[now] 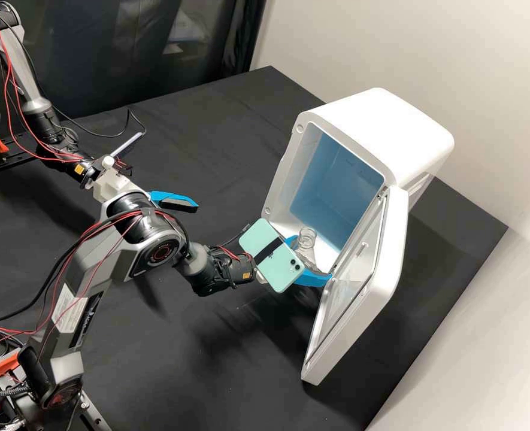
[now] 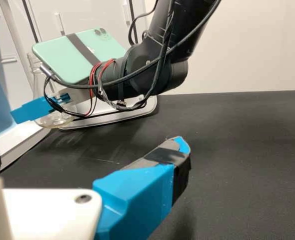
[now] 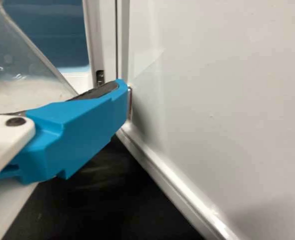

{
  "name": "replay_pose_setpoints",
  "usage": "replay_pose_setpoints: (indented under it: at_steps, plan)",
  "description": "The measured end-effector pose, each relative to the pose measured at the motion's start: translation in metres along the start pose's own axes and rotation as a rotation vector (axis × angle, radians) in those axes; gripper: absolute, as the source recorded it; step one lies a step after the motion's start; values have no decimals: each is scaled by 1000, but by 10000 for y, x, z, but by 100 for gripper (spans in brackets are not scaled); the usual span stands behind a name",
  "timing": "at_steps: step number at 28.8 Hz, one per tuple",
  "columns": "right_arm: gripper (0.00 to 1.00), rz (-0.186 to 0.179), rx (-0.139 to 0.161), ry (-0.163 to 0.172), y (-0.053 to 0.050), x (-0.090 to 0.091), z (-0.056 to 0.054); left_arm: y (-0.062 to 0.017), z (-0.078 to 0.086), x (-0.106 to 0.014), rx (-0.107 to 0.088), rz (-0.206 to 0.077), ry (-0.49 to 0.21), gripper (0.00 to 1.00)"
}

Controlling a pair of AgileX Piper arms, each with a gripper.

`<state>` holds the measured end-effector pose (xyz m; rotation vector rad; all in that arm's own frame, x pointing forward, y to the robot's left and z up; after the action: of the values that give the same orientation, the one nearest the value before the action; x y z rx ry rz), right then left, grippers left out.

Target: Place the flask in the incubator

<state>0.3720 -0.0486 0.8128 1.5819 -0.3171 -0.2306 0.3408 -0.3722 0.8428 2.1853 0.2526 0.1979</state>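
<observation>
Right hand [image 1: 303,261] gripping flask [image 1: 305,240] at incubator [image 1: 390,137] mouth, fingertip [image 3: 110,100] by open door [image 1: 360,287]; left hand [image 1: 176,201] open, empty.

Incubator [image 1: 396,131] at right on desk [image 1: 217,120]; flask [image 1: 305,242] at its mouth, between right gripper's [image 1: 308,263] fingers [image 1: 314,279]; left gripper [image 1: 181,202] well left.

R hand [image 1: 308,258] grips flask [image 1: 305,237] at open incubator [image 1: 390,137] mouth; L hand [image 1: 178,203] over tabletop [image 1: 217,120], well apart.

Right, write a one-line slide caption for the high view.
Right gripper holds the flask at the open incubator; left gripper stands clear.
</observation>
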Motion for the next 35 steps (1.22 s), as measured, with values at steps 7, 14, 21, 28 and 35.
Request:
replay_pose_setpoints:
  at_steps: [7,14,21,28,35]
  plan:
    - [0,-41,78,85,61,-33,-114,-3,22,0,1,-1,-6,100]
    - [0,-26,111,115,175,49,-213,-4,28,0,1,-1,-8,100]
    - [0,0,120,129,268,199,-284,-4,28,0,1,-1,-8,100]
    - [0,-8,99,117,291,299,-319,-4,28,0,1,-1,-8,100]
    - [0,-14,99,112,303,317,-337,-4,28,0,1,-1,-8,100]
